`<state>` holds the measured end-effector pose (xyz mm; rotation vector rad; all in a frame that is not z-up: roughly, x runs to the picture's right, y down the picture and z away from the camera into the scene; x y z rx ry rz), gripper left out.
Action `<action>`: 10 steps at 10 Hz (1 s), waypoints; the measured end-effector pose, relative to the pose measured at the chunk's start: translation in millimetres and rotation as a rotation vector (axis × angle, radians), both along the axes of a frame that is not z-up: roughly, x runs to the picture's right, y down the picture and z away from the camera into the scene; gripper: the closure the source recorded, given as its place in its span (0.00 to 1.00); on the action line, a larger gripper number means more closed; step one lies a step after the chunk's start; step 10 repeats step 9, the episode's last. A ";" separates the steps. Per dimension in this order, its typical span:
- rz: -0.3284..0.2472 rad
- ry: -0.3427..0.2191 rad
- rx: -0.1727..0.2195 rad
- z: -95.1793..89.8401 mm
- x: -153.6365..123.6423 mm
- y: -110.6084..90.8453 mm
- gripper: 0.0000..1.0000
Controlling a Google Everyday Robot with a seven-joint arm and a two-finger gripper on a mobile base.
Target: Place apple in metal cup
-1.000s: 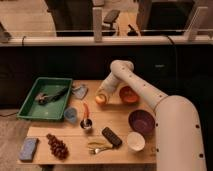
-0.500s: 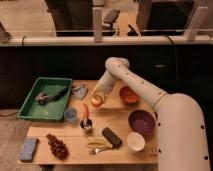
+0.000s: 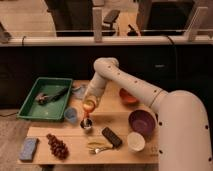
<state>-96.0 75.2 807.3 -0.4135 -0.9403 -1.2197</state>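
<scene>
My gripper is at the end of the white arm, over the middle of the wooden table. It is shut on the apple, a small yellow-orange fruit held in the air. The metal cup, small and silver-grey with a dark inside, stands on the table just below and in front of the apple. A gap shows between apple and cup.
A pale blue cup stands just left of the metal cup. A green tray is at far left. An orange bowl, a purple bowl and a white bowl sit to the right. A black object, grapes and a blue sponge lie near the front.
The arm has swung left and toward the front with the apple in the gripper, from near the orange bowl to just above the metal cup.
</scene>
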 end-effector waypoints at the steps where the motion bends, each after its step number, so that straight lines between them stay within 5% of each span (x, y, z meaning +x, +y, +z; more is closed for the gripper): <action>1: -0.019 -0.004 -0.006 -7.0 -2.9 4.1 1.00; 6: -0.135 -0.016 -0.056 -39.0 -14.1 34.2 1.00; 9: -0.147 -0.006 -0.071 -46.3 -12.3 41.5 0.78; 10: -0.147 -0.006 -0.071 -46.3 -12.3 41.5 0.78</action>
